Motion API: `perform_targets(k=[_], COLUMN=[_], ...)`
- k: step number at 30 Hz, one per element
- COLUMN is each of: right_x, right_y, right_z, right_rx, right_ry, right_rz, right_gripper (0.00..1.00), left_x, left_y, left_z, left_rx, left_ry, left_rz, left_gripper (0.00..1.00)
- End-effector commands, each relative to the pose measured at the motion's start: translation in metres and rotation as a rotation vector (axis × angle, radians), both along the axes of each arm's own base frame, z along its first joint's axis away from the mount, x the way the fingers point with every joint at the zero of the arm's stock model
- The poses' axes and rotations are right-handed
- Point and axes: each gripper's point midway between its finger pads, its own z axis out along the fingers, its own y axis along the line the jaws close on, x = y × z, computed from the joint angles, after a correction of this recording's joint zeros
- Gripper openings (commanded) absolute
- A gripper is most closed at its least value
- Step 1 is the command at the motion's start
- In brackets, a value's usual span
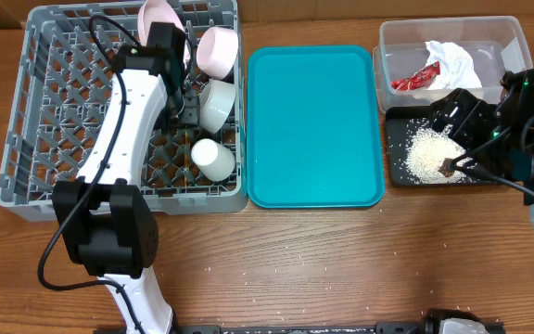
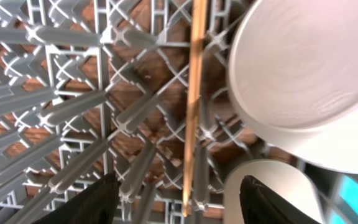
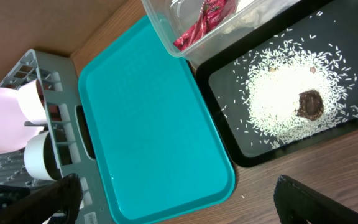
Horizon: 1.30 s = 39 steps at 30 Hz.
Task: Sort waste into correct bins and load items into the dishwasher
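The grey dish rack (image 1: 26, 111) holds the pale pink plate (image 1: 158, 17), the pink bowl (image 1: 219, 50), the whitish-grey bowl (image 1: 219, 102) and the white cup (image 1: 213, 158). My left gripper (image 1: 185, 109) is above the rack, open and empty (image 2: 182, 208). One wooden chopstick (image 2: 194, 93) lies among the pegs just ahead of it, beside the whitish-grey bowl (image 2: 303, 68). The clear tub (image 1: 406, 37) holds the napkin (image 1: 452, 60) and red wrapper (image 1: 413, 80). The black tray (image 1: 397, 167) holds rice (image 3: 272, 99) and the brown lump (image 3: 311, 104). My right gripper (image 1: 452, 116) is open and empty (image 3: 179, 208) above the black tray.
The teal tray (image 1: 313, 125) lies between the rack and the two bins, with nothing on it. A few rice grains are scattered on the wooden table (image 1: 323, 269) in front. The left arm reaches across the rack from the table's front edge.
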Motion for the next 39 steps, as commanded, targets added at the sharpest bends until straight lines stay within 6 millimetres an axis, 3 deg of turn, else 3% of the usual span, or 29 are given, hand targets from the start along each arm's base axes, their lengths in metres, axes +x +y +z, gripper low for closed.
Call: perform_targets(k=[1, 5, 10, 15, 20, 25, 30, 32, 35, 39], right_x=[0.001, 0.001, 0.001, 0.001, 0.001, 0.001, 0.001, 0.001, 0.001, 0.001], right_y=[-0.002, -0.002, -0.002, -0.002, -0.002, -0.002, -0.002, -0.002, -0.002, -0.002], right_z=[0.004, 0.004, 0.004, 0.004, 0.004, 0.004, 0.004, 0.004, 0.004, 0.004], right_rx=[-0.005, -0.005, -0.005, -0.005, -0.005, -0.005, -0.005, -0.005, -0.005, -0.005], right_ry=[-0.016, -0.016, -0.016, -0.016, -0.016, -0.016, -0.016, -0.016, -0.016, -0.016], right_rz=[-0.005, -0.005, -0.005, -0.005, -0.005, -0.005, -0.005, -0.005, -0.005, -0.005], right_gripper=[1.00, 1.00, 1.00, 1.00, 1.00, 1.00, 1.00, 1.00, 1.00, 1.00], left_x=[0.007, -0.008, -0.053, -0.087, -0.108, -0.117, -0.119, -0.118, -0.117, -0.116], left_y=[-0.009, -0.008, -0.006, -0.002, 0.007, 0.002, -0.008, -0.009, -0.009, -0.009], left_z=[0.077, 0.133, 0.193, 0.210, 0.197, 0.184, 0.140, 0.122, 0.094, 0.075], left_rx=[-0.064, -0.074, -0.093, -0.109, -0.110, -0.096, -0.131, -0.141, -0.137, -0.128], left_ry=[-0.175, -0.286, -0.405, -0.428, -0.440, -0.571, -0.776, -0.798, -0.785, -0.750], left_rz=[-0.021, -0.026, -0.030, 0.014, 0.144, 0.114, 0.064, 0.069, 0.069, 0.069], left_gripper=[0.63, 0.63, 0.63, 0.62, 0.63, 0.65, 0.72, 0.80, 0.83, 0.87])
